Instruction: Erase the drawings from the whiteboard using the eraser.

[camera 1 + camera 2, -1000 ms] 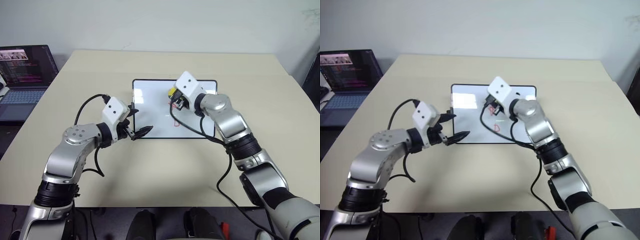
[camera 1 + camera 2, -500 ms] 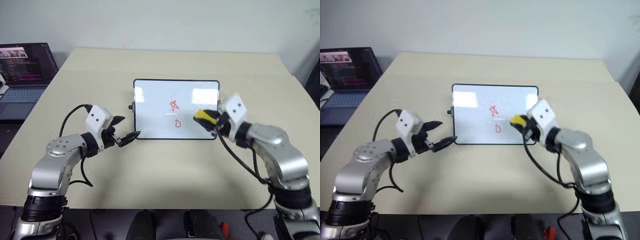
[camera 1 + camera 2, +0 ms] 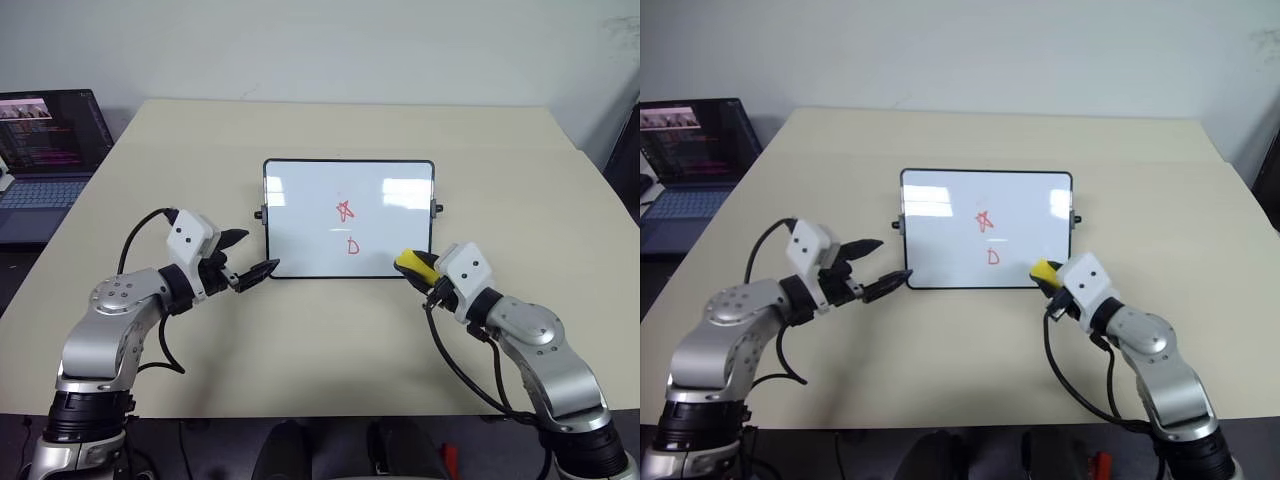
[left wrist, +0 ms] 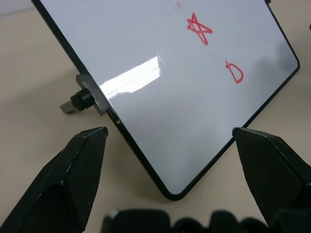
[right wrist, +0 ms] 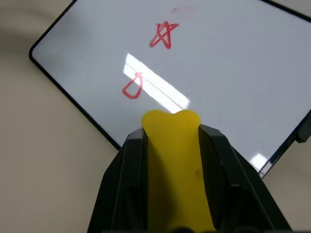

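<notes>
The whiteboard (image 3: 300, 225) stands tilted up in the middle of the table. Two red drawings show on it, a star (image 3: 345, 211) and below it a D (image 3: 352, 246); in the right wrist view a faint pink smear (image 5: 182, 8) sits beyond the star (image 5: 164, 35). My right gripper (image 3: 425, 272) is shut on the yellow eraser (image 3: 413, 264), which pokes out over the board's near right corner. My left gripper (image 3: 256, 254) stands open at the near left corner, and its fingers (image 4: 85, 150) straddle that corner (image 4: 170, 191) without touching it.
An open laptop (image 3: 45, 140) stands beyond the table's left edge. Small black knobs (image 4: 77, 103) stick out from the board's short sides. Bare tan table (image 3: 330, 340) stretches between the board and the near edge.
My right gripper pulled back with the eraser from over the board's middle to its near right corner, uncovering the star. The left gripper slid slightly left, to the near left corner.
</notes>
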`<state>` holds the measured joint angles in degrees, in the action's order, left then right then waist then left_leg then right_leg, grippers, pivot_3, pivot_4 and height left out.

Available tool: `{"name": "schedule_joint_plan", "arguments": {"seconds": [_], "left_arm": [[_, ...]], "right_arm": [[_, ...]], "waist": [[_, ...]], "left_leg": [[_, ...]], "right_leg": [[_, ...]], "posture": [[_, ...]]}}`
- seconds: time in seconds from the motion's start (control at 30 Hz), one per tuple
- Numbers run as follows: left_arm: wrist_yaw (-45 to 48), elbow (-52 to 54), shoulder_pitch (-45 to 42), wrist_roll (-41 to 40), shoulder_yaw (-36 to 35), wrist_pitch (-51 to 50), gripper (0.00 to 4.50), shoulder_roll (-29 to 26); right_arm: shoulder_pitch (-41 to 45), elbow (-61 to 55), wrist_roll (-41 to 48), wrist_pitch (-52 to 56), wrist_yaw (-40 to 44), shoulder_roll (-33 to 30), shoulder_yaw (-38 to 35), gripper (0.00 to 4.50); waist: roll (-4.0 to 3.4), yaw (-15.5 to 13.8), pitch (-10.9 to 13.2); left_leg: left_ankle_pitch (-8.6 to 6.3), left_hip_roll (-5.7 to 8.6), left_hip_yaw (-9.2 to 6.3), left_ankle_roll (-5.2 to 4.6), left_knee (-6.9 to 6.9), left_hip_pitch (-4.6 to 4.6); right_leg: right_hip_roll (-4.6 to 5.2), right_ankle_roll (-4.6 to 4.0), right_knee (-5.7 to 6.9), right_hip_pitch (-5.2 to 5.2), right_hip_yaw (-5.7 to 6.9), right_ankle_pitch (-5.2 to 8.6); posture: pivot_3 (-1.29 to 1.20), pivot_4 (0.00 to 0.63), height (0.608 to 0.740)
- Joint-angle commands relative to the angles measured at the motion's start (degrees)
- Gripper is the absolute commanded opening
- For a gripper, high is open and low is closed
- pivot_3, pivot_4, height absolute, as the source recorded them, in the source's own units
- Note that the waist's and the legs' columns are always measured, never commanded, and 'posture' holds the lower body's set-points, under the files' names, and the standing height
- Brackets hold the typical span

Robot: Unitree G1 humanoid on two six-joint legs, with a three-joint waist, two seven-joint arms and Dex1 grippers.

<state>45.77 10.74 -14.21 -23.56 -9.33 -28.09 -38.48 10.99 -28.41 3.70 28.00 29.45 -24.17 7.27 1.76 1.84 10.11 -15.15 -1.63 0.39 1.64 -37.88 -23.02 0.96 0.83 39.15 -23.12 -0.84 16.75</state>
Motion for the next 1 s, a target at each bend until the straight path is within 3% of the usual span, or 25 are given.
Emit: {"name": "schedule_joint_plan", "arguments": {"seconds": [0.03, 0.23, 0.4, 0.8, 1.0], "left_arm": [[0.5, 1.0, -0.9, -0.8, -1.0, 1.2, 4.50, -0.3], [0.9, 0.6, -1.7, 0.6, 0.8, 1.9, 4.50, -1.1], [1.6, 1.2, -1.7, 1.4, 2.3, 2.3, 4.50, -1.3], [1.4, 3.5, -0.8, 1.5, 3.0, 1.9, 4.50, -1.3], [1.5, 3.4, -0.7, 1.6, 3.2, 2.0, 4.50, -1.3]], "right_arm": [[5.6, -0.8, -0.4, 2.5, -1.0, 2.2, 3.1, 1.12], [23.7, 11.6, -3.4, 5.9, -2.1, 7.6, 8.7, 1.12], [32.5, 22.5, -6.4, 5.8, -1.1, 8.2, 11.4, 1.12], [37.8, 35.1, -10.4, 2.1, 6.6, 5.3, 15.7, 1.12], [43.4, 43.0, -13.4, -4.5, -1.4, 8.0, 12.4, 1.12]], "waist": [[0.00, 0.0, 0.0], [0.00, 0.0, 0.0], [0.02, -0.4, 0.0], [0.04, -0.1, 0.0], [0.03, 0.2, 0.0]], "left_leg": [[0.00, -0.01, -0.01, 0.00, 0.00, 0.02], [0.01, 0.00, 0.00, 0.01, -0.07, 0.05], [0.01, 0.03, -0.03, 0.01, -0.05, 0.00], [0.00, 0.02, 0.03, 0.00, -0.06, 0.01], [0.01, 0.02, 0.06, -0.01, -0.09, 0.12]], "right_leg": [[-0.02, 0.00, 0.03, 0.00, 0.01, 0.00], [-0.02, -0.02, 0.19, -0.04, -0.02, -0.01], [0.02, -0.05, 0.15, -0.06, 0.05, 0.00], [0.07, -0.05, 0.18, -0.07, 0.00, 0.00], [0.07, -0.06, 0.44, -0.07, -0.04, -0.01]], "posture": [[0.00, 0.150, 0.740], [0.00, 0.150, 0.740], [0.00, 0.150, 0.740], [0.00, 0.150, 0.740], [0.00, 0.150, 0.740]]}}
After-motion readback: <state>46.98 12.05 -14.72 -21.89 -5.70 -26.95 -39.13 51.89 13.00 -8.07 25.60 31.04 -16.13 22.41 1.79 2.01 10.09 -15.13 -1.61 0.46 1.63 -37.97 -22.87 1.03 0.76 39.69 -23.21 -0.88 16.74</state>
